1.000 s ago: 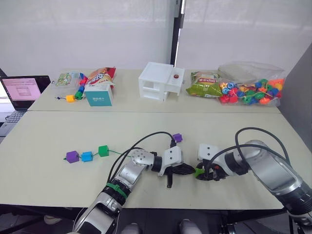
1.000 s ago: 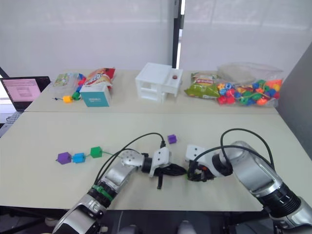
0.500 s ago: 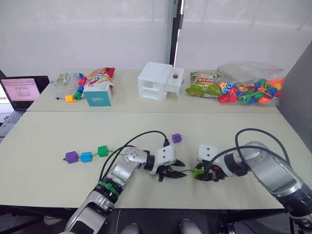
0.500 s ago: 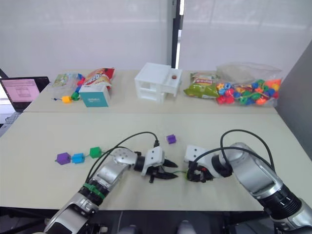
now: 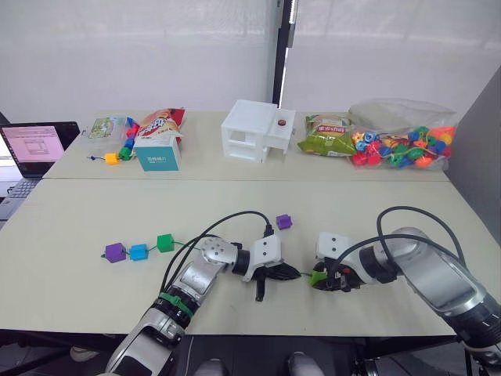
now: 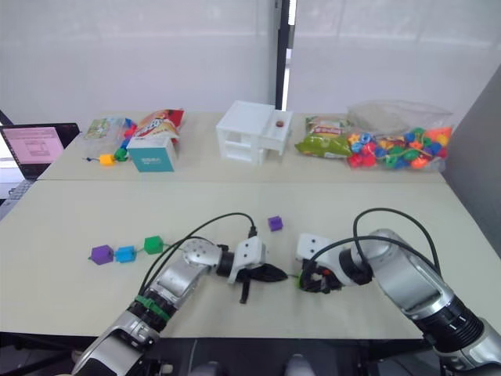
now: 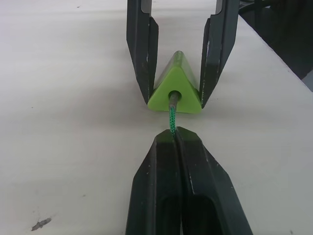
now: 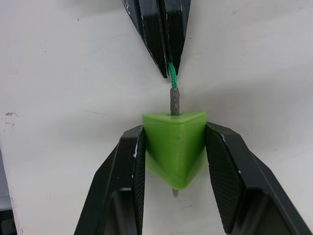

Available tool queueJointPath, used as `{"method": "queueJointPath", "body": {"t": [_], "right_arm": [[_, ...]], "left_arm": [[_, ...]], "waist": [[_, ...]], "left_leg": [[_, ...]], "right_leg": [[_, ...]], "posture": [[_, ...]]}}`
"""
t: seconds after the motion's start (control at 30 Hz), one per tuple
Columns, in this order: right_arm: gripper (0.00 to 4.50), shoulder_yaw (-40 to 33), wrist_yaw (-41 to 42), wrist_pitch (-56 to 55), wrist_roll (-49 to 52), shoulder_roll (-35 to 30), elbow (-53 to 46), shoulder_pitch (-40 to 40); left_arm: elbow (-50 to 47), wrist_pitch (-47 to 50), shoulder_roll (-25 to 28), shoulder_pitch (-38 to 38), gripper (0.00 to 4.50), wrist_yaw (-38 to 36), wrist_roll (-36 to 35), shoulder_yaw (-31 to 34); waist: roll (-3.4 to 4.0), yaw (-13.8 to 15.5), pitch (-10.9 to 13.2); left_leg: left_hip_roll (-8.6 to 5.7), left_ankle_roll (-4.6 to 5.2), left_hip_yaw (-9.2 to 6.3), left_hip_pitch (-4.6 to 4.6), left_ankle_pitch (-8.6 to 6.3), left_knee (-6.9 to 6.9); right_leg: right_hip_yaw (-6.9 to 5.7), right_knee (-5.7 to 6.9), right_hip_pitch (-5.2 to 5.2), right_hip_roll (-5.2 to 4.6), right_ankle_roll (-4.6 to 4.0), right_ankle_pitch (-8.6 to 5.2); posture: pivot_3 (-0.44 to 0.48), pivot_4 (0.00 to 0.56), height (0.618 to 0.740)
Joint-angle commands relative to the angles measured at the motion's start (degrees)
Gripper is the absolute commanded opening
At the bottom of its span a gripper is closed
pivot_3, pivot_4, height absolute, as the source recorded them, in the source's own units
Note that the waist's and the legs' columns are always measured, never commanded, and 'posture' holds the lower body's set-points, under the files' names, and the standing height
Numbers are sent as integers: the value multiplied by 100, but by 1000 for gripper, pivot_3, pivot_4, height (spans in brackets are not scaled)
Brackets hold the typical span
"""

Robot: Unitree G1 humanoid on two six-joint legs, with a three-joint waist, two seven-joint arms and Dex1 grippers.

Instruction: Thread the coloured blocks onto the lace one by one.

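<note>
1. Left wrist view: left gripper [image 7: 174, 133] pressed together on the lace [image 7: 172, 117], pinching the green cord just behind its stiff grey tip.
2. Right wrist view: right gripper [image 8: 174, 131] clamped on the light green block [image 8: 174, 142], a wedge-shaped piece, one finger on each side; grey tip passing into the hole and poking out at the far face.
3. Left eye view: both grippers meeting near the front edge of the table [image 5: 70, 258], at about 6 o'clock from the white box [image 5: 258, 131].
4. Three blocks strung on the lace at 9 o'clock from the grippers: purple block [image 5: 116, 251], blue block [image 5: 139, 251], dark green block [image 5: 165, 242].
5. Loose purple block [image 5: 284, 222] lying at 12 o'clock, near the left gripper.
</note>
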Motion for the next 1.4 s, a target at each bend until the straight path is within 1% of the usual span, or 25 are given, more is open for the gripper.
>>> {"method": "queueJointPath", "body": {"t": [0.03,0.23,0.37,0.53,0.6,0.67,0.7,0.77,0.8,0.83,0.97,1.03,1.1,1.17,1.37,1.4], "right_arm": [[1280,159,-9,58,90,26,-188,18],[1280,173,-2,109,145,32,-260,-4],[1280,155,-13,134,157,24,-286,14],[1280,97,-119,219,175,82,-286,41],[2341,68,-146,230,205,108,-290,40],[2940,-86,-138,347,359,129,-337,77],[3335,-167,-156,383,428,124,-351,103],[3960,-289,-174,366,509,21,-384,183],[4363,-430,-167,368,596,-68,-446,287],[4470,-584,-164,360,693,-148,-515,395],[4470,-1100,-202,333,1023,-362,-733,740],[4470,-1474,-256,391,1197,-501,-899,984],[4470,-2021,-356,795,1391,-702,-1070,1325],[4470,-2395,-478,1067,1508,-844,-1171,1598],[4470,-2701,-883,1156,1660,-908,-1377,1943],[4495,-2718,-940,1176,1698,-908,-1418,1979]], "left_arm": [[-126,-137,-261,-63,0,76,33,-147],[25,-120,-437,-190,0,174,144,-196],[24,-48,-440,-195,1176,111,103,-146],[-74,49,-262,-184,2861,19,17,31],[-91,79,-173,-189,3553,-8,-17,104],[-91,87,-66,-200,4167,-86,-43,123],[-95,76,-36,-200,4493,-116,-57,124],[-131,123,-29,-187,4500,-177,-146,133],[-143,118,-35,-185,4500,-173,-145,111],[-155,126,-47,-181,4500,-164,-140,89],[-146,5,-107,-173,4500,-118,-38,-7],[-91,-80,-219,-182,4500,-155,-37,-86],[118,-214,-447,-268,4500,-76,31,-175],[324,-355,-609,-354,4500,-41,121,-264],[846,-573,-819,-562,4500,38,391,-415],[943,-537,-833,-609,4231,111,479,-445]], "waist": [[0,6,0],[0,9,0],[0,9,0],[0,1,0],[0,-11,0],[0,-16,0],[0,-15,0],[0,4,0],[0,9,0],[0,22,0],[-1,66,0],[-1,72,0],[-1,95,1],[-3,134,1],[-4,111,2],[-4,110,2]], "left_leg": [[0,0,0,0,0,0],[0,0,0,0,0,0],[0,0,0,0,0,0],[0,1,0,0,0,0],[0,1,0,0,0,0],[1,1,0,0,0,-1],[1,1,0,0,0,-1],[1,1,0,-1,0,0],[0,1,0,-1,0,0],[-2,1,0,-2,0,0],[-6,1,0,-8,-1,5],[-6,2,0,-8,-1,5],[-6,2,0,-8,-1,5],[-7,3,0,-9,-2,7],[-4,5,5,-5,-3,7],[-4,6,5,-5,-3,8]], "right_leg": [[0,0,1,0,0,0],[0,0,1,0,0,0],[0,0,2,0,0,0],[0,-1,1,0,0,0],[0,0,-1,1,0,0],[0,0,-3,1,0,0],[0,0,-2,1,0,0],[0,0,-2,0,0,0],[0,0,-1,0,0,0],[0,-1,-1,-2,0,0],[0,-5,1,-5,6,4],[0,-5,0,-5,6,4],[1,-4,1,-5,6,4],[1,-6,5,-6,7,4],[2,-8,5,-3,7,4],[1,-7,5,-3,7,4]], "posture": [[0,150,740],[0,150,740],[0,150,740],[0,150,740],[0,150,740],[0,150,740],[0,150,740],[0,150,740],[0,150,740],[0,150,740],[0,150,740],[0,150,740],[0,150,740],[0,150,740],[0,150,740],[0,150,740]]}}
